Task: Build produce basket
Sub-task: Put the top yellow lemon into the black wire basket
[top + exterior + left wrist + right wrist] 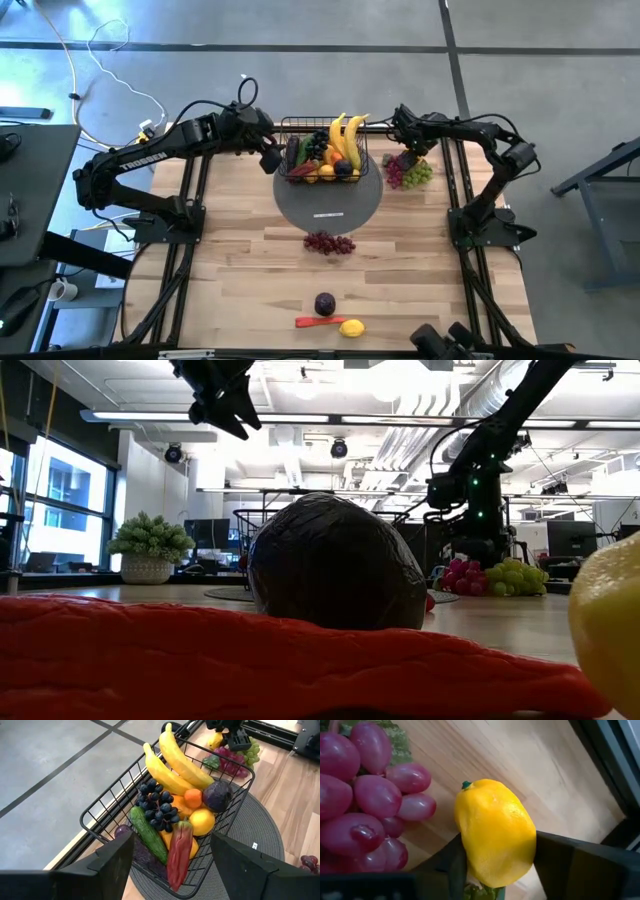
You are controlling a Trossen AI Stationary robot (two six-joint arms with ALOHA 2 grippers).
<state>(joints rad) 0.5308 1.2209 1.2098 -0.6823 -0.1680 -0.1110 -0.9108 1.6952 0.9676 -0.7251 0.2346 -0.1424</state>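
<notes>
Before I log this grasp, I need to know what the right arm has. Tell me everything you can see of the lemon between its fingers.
The lemon is bright yellow, oval, with a dimpled, plastic-looking skin and a small green stem nub at one end. It sits between the two dark fingers of the right tool, which press its sides, so it looks gripped. Below it is the pale wooden table; red grapes lie beside it, apparently not touching.

2 matte black jointed arms, each ending in a 2-fingered hand. The left arm (140, 160) carries white "TROSSEN" lettering along its upper link. The right arm (490, 150) shows small green indicator lights and black cabling.
</notes>
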